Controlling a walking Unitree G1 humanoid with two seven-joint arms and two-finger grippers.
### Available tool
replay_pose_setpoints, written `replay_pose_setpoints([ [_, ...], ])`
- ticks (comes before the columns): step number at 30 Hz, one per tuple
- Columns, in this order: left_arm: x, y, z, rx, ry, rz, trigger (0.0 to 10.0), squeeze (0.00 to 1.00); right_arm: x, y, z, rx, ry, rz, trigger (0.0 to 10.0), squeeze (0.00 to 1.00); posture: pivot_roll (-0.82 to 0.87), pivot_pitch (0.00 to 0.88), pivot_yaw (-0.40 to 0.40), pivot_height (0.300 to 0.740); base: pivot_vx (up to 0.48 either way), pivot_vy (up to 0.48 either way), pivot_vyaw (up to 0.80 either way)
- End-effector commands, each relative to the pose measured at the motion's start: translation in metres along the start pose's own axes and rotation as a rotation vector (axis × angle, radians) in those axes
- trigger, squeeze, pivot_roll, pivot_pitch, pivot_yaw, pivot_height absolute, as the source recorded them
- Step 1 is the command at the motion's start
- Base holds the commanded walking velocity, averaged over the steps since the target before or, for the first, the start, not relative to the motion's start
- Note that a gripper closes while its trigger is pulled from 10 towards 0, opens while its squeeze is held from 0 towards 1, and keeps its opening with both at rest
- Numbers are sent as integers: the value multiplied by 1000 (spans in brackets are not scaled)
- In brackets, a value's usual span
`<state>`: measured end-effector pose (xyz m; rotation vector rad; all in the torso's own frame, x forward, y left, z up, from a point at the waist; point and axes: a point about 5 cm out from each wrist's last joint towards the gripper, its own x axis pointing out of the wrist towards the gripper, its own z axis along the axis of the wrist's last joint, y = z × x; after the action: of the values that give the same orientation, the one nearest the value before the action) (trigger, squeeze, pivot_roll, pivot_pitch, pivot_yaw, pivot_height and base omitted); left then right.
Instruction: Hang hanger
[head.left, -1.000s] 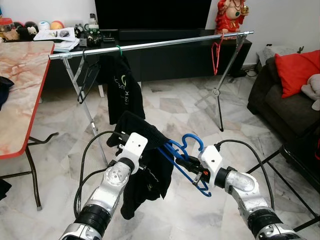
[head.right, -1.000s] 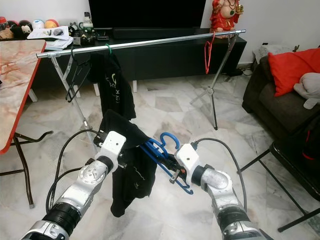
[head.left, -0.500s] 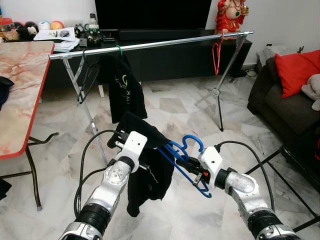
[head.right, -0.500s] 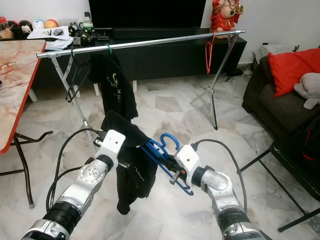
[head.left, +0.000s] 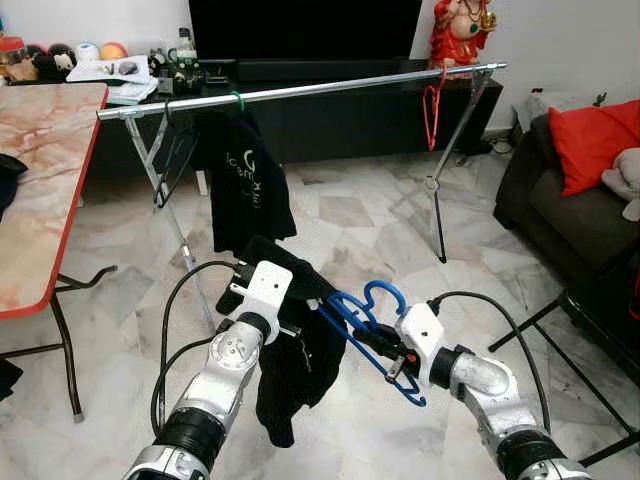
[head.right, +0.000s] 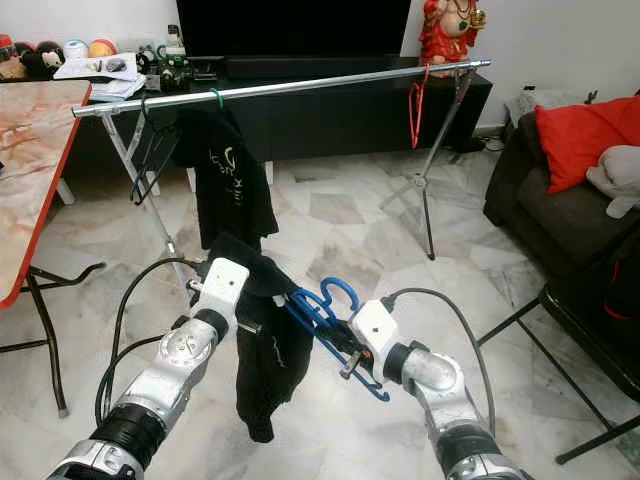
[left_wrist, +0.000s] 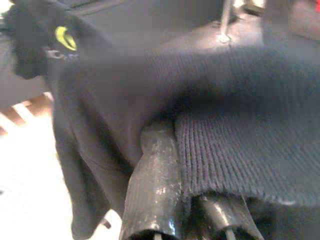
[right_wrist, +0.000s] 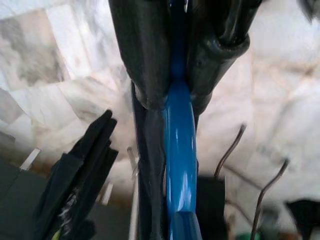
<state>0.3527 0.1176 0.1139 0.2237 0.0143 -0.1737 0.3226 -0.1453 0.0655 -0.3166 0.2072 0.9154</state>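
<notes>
— How many hangers are seen, and how many garments?

— One blue hanger (head.left: 372, 322) is held low between the two arms, above the marble floor (head.left: 340, 215). Three more are counted on the metal rail (head.left: 300, 90): a green one under a hung black shirt (head.left: 245, 180), an empty black one (head.left: 172, 160) beside it, and a red one (head.left: 432, 112) near the far end. Two dark garments are counted: the hung shirt and a black garment (head.left: 295, 365) draped at the blue hanger's left end.

— How are the grippers set?

— The right gripper (right_wrist: 172, 100) is pressed together on the blue hanger's bar. The left gripper (left_wrist: 185, 165) is pinched on the ribbed edge of the black garment.

— What stands around or in the way?

— A table (head.left: 40, 190) is seen to the left, a sofa with a red cushion (head.left: 590, 145) to the right, and a dark TV cabinet (head.left: 330, 120) behind the rail. The hung shirt is placed directly beyond the left gripper.

— Which way is the blue hanger pointed?

— Its long axis is laid across between the arms, tilted down toward the right, with the hook turned upward.
</notes>
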Motion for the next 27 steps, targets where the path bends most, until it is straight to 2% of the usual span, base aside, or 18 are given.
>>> replay_pose_setpoints([
  [1,1,22,7,-19,-35,124,0,0,-9,11,-21,-23,124,74,0,0,-7,0,-49,740,0,0,0],
  [2,1,22,7,-19,-35,124,0,0,-9,11,-21,-23,124,74,0,0,-7,0,-49,740,0,0,0],
  [3,1,31,8,-27,-38,172,0,0,-16,19,-37,-25,205,114,0,0,-9,0,-48,740,0,0,0],
  [5,0,34,8,-30,-39,188,0,0,-19,22,-43,-26,235,128,0,0,-9,0,-48,740,0,0,0],
  [6,-1,41,9,-30,-43,235,0,0,-27,28,-57,-26,305,144,0,0,-14,0,-45,740,0,0,0],
  [7,-1,43,9,-32,-44,252,0,0,-30,30,-61,-22,328,149,0,0,-14,0,-45,740,0,0,0],
  [12,-3,50,2,-58,-8,332,0,0,-38,41,-72,39,343,182,0,0,-28,8,-46,740,0,0,0],
  [13,-4,50,-2,-81,10,346,0,0,-39,47,-74,52,337,217,0,0,-29,10,-46,740,0,0,0],
  [17,-5,49,-8,-69,38,344,0,0,-41,53,-73,83,313,248,0,0,-31,25,-45,740,0,0,0],
  [22,-19,63,-34,-31,134,390,0,0,-44,50,-49,196,123,260,0,0,-39,45,-33,740,0,0,0],
  [24,-21,65,-35,-32,140,396,0,0,-45,49,-47,200,111,253,0,0,-39,45,-33,740,0,0,0],
  [25,-28,71,-43,-49,163,422,0,0,-47,35,-43,230,63,120,0,0,-37,54,-29,740,0,0,0],
  [27,-33,74,-48,-57,175,436,0,0,-49,28,-42,259,41,42,0,0,-37,54,-29,740,0,0,0],
])
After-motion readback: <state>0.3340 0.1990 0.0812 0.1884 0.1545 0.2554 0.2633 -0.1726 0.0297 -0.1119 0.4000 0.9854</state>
